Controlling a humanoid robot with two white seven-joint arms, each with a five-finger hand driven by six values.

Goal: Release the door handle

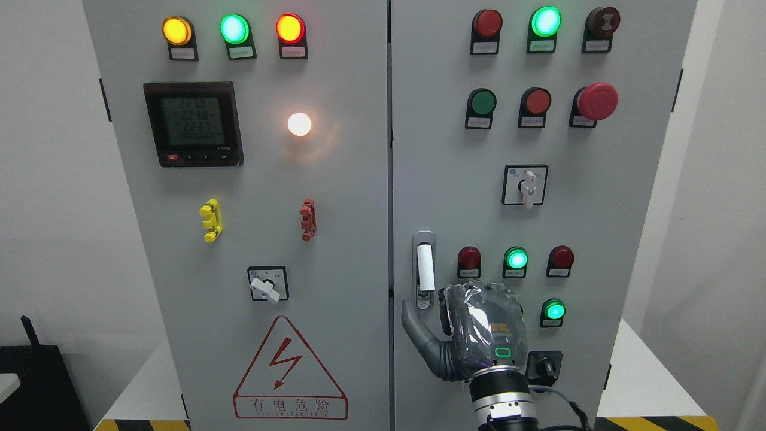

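The right hand (pixel 479 335) rises from the bottom edge, just below and to the right of the door handle (pixel 424 269), its back toward the camera. The thumb (pixel 419 335) stretches up-left, tip just under the handle's base; the other fingers are hidden behind the palm, so I cannot tell whether they are spread or curled. The white lever stands out at its lower end from its housing on the right door (pixel 628 209), apparently free. Judging from this, finish well by drawing the hand straight back, clear of the indicator lamps (pixel 516 258) beside it.
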